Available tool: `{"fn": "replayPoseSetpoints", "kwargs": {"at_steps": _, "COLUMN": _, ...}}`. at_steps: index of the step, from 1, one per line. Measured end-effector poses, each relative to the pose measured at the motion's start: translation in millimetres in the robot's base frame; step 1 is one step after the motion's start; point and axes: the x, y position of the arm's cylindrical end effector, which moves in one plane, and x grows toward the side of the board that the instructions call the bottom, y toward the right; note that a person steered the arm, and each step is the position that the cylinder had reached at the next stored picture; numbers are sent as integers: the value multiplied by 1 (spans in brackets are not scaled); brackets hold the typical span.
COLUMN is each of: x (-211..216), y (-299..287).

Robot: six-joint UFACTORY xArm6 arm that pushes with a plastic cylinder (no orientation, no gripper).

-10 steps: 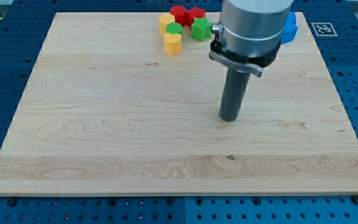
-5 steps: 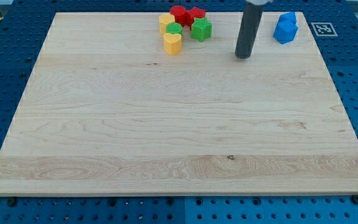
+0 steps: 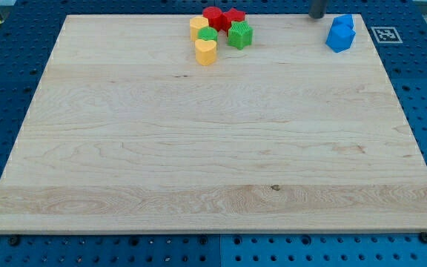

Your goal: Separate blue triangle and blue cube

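Your tip (image 3: 316,16) sits just left of touching blue blocks (image 3: 340,33) (no jaws here). Push wrong, both slide off board (image 3: 199,148).

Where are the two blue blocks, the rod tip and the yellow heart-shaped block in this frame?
Blue blocks (image 3: 340,33): camera view, middle of the touching blue pair, shapes unclear.
My tip (image 3: 317,16): camera view, rod's lower end, just left of the blue blocks.
Yellow heart block (image 3: 205,51): camera view, its top face.

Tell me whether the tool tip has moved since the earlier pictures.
Yes. My tip went toward the view's top and right, from mid-board to just left of the blue blocks.
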Motion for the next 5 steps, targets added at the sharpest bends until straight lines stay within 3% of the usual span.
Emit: {"fn": "replayPoseSetpoints", "kwargs": {"at_steps": 5, "x": 1, "y": 125}}
